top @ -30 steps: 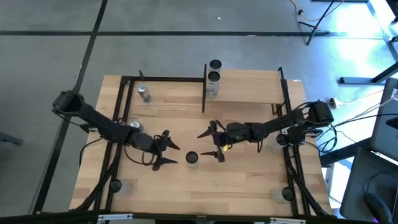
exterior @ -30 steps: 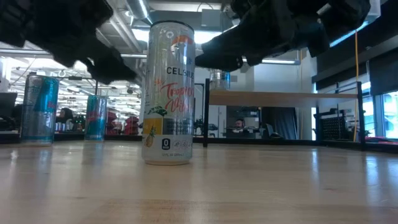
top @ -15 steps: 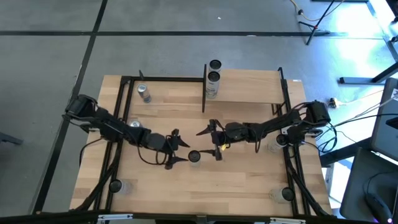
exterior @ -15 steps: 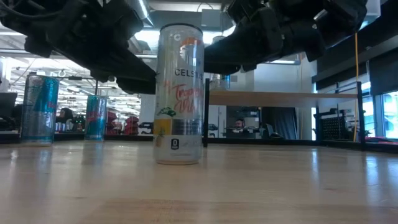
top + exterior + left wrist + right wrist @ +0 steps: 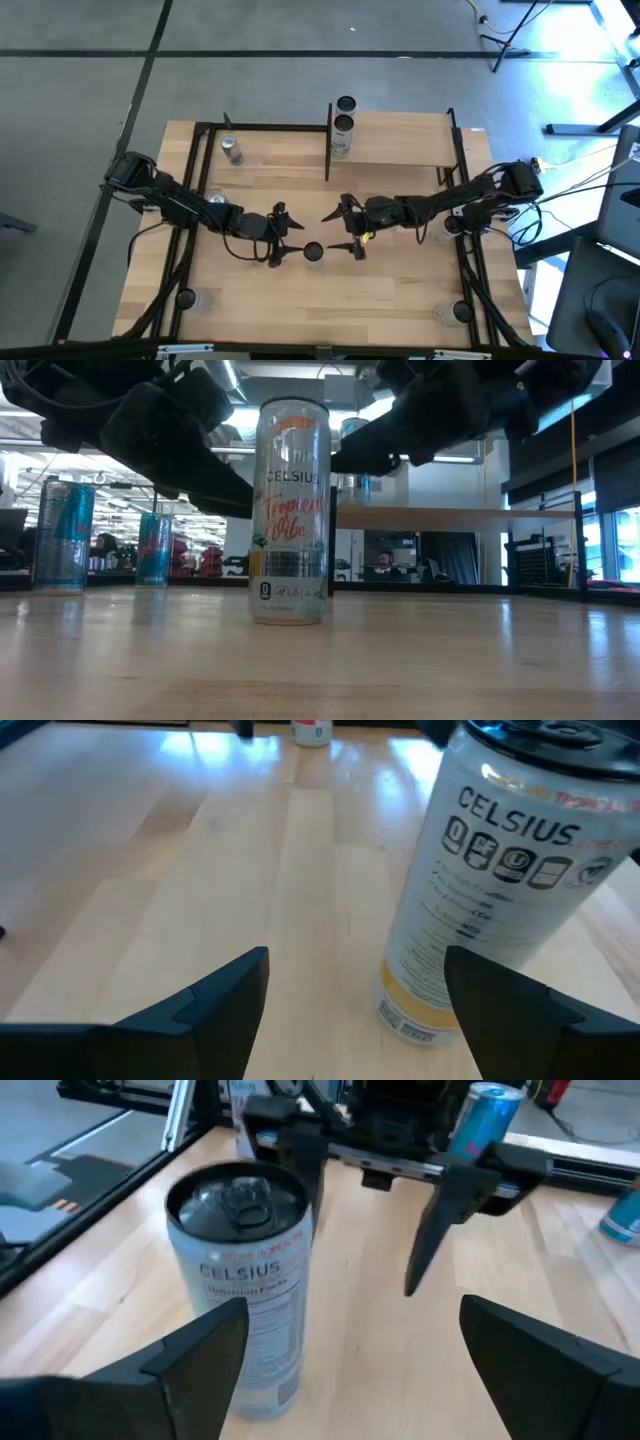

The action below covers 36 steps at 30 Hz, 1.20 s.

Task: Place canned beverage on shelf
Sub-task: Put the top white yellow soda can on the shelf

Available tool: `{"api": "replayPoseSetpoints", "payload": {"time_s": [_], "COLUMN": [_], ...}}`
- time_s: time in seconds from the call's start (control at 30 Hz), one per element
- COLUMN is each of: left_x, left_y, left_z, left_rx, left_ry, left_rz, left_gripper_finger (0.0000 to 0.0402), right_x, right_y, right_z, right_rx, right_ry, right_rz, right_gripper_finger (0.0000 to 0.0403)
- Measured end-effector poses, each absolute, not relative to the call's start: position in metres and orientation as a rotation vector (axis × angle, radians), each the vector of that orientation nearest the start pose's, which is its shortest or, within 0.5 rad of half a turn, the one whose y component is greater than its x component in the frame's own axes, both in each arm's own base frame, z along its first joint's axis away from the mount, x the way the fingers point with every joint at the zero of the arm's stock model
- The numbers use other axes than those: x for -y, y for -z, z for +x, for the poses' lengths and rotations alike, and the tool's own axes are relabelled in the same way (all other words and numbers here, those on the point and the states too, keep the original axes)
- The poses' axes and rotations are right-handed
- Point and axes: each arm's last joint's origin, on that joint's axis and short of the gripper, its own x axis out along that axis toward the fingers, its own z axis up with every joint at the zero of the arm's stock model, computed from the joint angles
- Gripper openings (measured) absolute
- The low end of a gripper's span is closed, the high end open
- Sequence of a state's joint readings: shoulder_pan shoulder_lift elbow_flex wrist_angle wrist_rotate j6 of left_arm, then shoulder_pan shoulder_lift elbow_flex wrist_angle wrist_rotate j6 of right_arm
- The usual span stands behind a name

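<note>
A tall white Celsius can point(image 5: 313, 252) stands upright on the tabletop, also in the low view point(image 5: 290, 510). My left gripper point(image 5: 287, 234) is open just left of the can, which shows beside one of its fingers in its wrist view point(image 5: 500, 870). My right gripper point(image 5: 328, 232) is open just right of the can, a little toward the far side. In its wrist view the can point(image 5: 240, 1290) stands just inside one of its fingers. The shelf point(image 5: 400, 140) is a raised light-wood board with black posts at the far edge. My left gripper's finger point(image 5: 500, 1005) on the table's near side stands right by the can's lower side point(image 5: 420, 1010). I cannot tell whether it touches. The can stands upright on the tabletop.
Two cans point(image 5: 344, 123) stand at the shelf's left end. A blue can point(image 5: 232, 150) stands far left, and another point(image 5: 218, 203) stands by my left arm. Black frame posts point(image 5: 328, 140) run along the table's sides and the shelf.
My left gripper has moved toward the table's right edge, up to the can, staying open. The can has slid a little to the right and turned about its own axis, still upright on the table.
</note>
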<state>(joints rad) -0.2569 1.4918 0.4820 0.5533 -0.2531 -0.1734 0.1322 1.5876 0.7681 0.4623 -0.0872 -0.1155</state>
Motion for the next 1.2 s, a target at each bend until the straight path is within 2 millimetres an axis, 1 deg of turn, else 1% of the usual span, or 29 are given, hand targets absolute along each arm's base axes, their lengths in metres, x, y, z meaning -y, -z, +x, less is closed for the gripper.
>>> {"api": "replayPoseSetpoints", "payload": {"time_s": [0.07, 0.13, 0.2, 0.27, 0.33, 0.47, 0.67, 0.8, 0.93, 1.03, 1.2], "left_x": [0.061, 0.061, 0.061, 0.061, 0.061, 0.061, 0.061, 0.061, 0.061, 0.06, 0.06], "left_y": [-0.149, -0.149, -0.149, -0.149, -0.149, -0.149, -0.149, -0.148, -0.148, -0.148, -0.148], "left_z": [0.259, 0.259, 0.259, 0.259, 0.259, 0.259, 0.259, 0.259, 0.259, 0.259, 0.259], "left_rx": [-0.442, -0.443, -0.443, -0.443, -0.443, -0.443, -0.444, -0.446, -0.447, -0.445, -0.447], "left_ry": [-0.038, -0.036, -0.034, -0.033, -0.033, -0.033, -0.03, -0.03, -0.033, -0.046, -0.046], "left_rz": [-0.053, -0.048, -0.037, -0.035, -0.035, -0.035, -0.029, -0.027, -0.026, -0.023, -0.023], "left_gripper_finger": [0.0286, 0.0286, 0.0286, 0.0286, 0.0286, 0.0286, 0.0286, 0.0286, 0.0286, 0.0286, 0.0286], "right_x": [-0.045, -0.046, -0.047, -0.048, -0.049, -0.051, -0.053, -0.055, -0.064, -0.07, -0.069], "right_y": [-0.204, -0.216, -0.223, -0.227, -0.223, -0.204, -0.186, -0.185, -0.186, -0.185, -0.186], "right_z": [0.317, 0.313, 0.313, 0.315, 0.321, 0.333, 0.341, 0.348, 0.356, 0.357, 0.358], "right_rx": [-0.35, -0.307, -0.246, -0.191, -0.149, -0.138, -0.141, -0.144, -0.162, -0.196, -0.202], "right_ry": [-0.25, -0.286, -0.339, -0.365, -0.367, -0.366, -0.38, -0.394, -0.421, -0.432, -0.41], "right_rz": [-0.108, -0.085, -0.068, -0.064, -0.066, -0.044, 0.004, 0.007, 0.001, -0.023, -0.024], "right_gripper_finger": [0.0351, 0.0351, 0.0351, 0.0351, 0.0351, 0.0351, 0.0351, 0.0351, 0.0351, 0.0351, 0.0351]}}
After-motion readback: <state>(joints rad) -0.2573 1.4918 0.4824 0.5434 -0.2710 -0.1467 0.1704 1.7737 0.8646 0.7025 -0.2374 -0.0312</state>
